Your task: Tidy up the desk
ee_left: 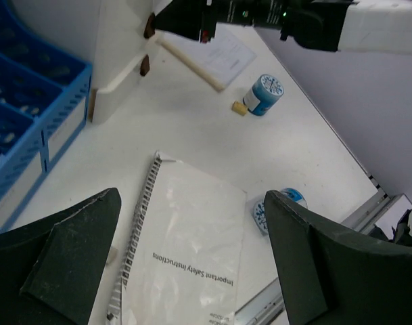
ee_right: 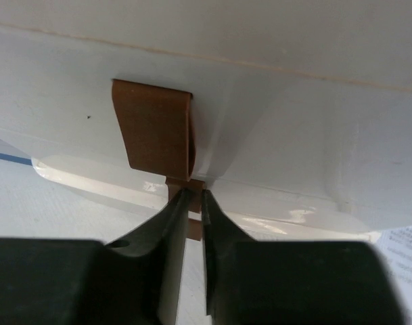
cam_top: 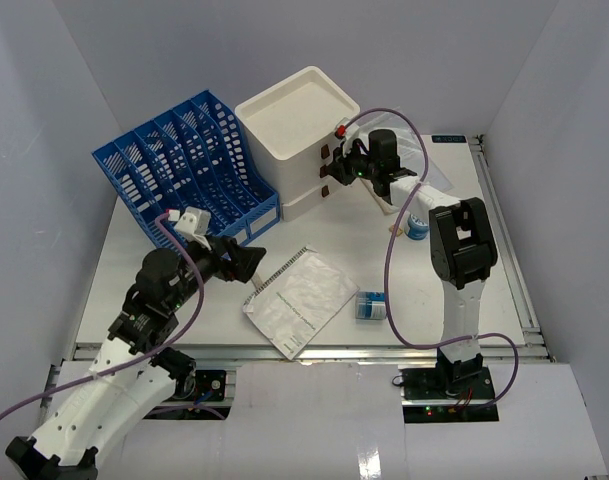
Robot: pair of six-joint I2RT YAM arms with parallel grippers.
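The white desk (cam_top: 324,240) carries a spiral-bound booklet (cam_top: 299,300) headed "Important Safety Instructions" near its front middle. My left gripper (cam_top: 246,262) hovers just left of the booklet. In the left wrist view it (ee_left: 192,264) stands wide open over the booklet (ee_left: 185,237) with nothing between its fingers. At the back a white drawer box (cam_top: 289,120) has brown handles on its front. My right gripper (cam_top: 334,172) is at that front. The right wrist view shows it (ee_right: 193,196) shut on the lower brown handle (ee_right: 192,227), just under the upper handle (ee_right: 155,128).
A blue file rack (cam_top: 184,160) stands at the back left, against the drawer box. One blue-white tub lies right of the booklet, another (cam_top: 417,226) beside the right arm. A printed sheet (ee_left: 219,57) and a small tan piece (ee_left: 240,107) lie near the drawer box.
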